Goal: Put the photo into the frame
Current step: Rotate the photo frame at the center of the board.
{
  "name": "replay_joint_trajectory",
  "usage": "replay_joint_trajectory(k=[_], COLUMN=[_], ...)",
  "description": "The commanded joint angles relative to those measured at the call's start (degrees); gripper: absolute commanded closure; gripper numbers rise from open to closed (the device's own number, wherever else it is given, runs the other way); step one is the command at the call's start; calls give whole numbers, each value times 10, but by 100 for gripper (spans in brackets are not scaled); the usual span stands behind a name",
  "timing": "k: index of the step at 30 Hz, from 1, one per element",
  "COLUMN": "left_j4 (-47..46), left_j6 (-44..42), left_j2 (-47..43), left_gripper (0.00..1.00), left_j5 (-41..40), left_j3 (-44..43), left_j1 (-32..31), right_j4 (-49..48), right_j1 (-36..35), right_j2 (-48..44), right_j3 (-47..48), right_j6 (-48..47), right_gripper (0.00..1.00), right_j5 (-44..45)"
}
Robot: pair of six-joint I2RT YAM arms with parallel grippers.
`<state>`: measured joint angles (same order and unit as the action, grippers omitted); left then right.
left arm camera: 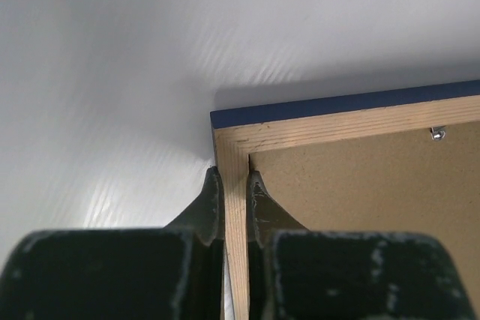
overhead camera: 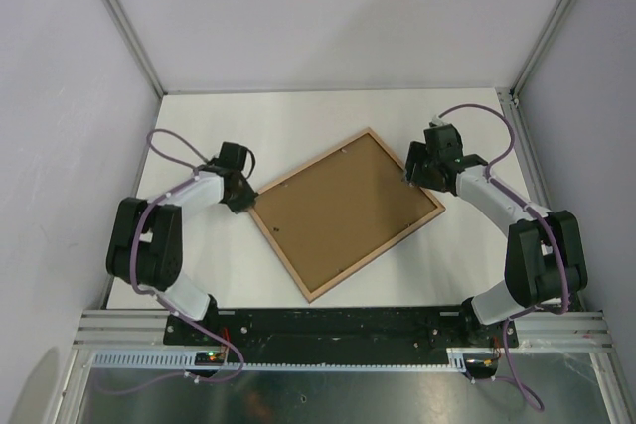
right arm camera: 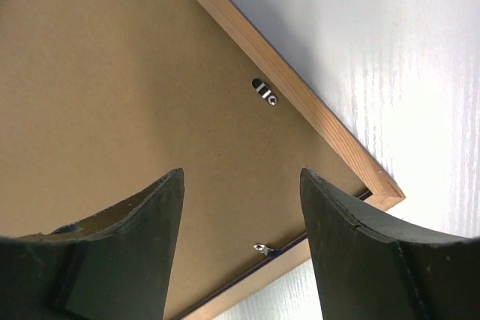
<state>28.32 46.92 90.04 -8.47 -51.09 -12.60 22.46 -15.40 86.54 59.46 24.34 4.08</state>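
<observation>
Frame (overhead camera: 279,257) looked stiff and light; left end effector (left arm camera: 235,185) clamped its wooden rail, right end effector (right arm camera: 240,185) stood apart.

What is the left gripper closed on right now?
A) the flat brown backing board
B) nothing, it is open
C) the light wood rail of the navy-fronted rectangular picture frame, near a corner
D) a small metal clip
C: in the left wrist view the left gripper pinches the light wood rail of the thin rectangular picture frame just below its corner, with one finger on each side.
</observation>
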Motion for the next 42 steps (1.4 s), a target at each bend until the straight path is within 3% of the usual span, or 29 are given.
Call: replay_joint_trajectory(k=[1, 17, 32, 42], left_j4=[-72, -84, -77, -76], left_j6=[-143, -319, -318, -322], left_j2=[31, 136, 173, 175], left_gripper=[100, 100, 100, 100], left_j5=[64, 151, 125, 129], left_j3=[-58, -160, -202, -207], left_j1=[19, 50, 62, 62], right_j4=[1, -13, -31, -50], right_j1=[4, 3, -46, -77], right_j2=[-21, -43, -97, -75], right_j3=[-20, -66, -178, -195], right_j6=[-21, -26, -2, 3], right_gripper=[32, 25, 26, 38], right_j5=[13, 25, 26, 48])
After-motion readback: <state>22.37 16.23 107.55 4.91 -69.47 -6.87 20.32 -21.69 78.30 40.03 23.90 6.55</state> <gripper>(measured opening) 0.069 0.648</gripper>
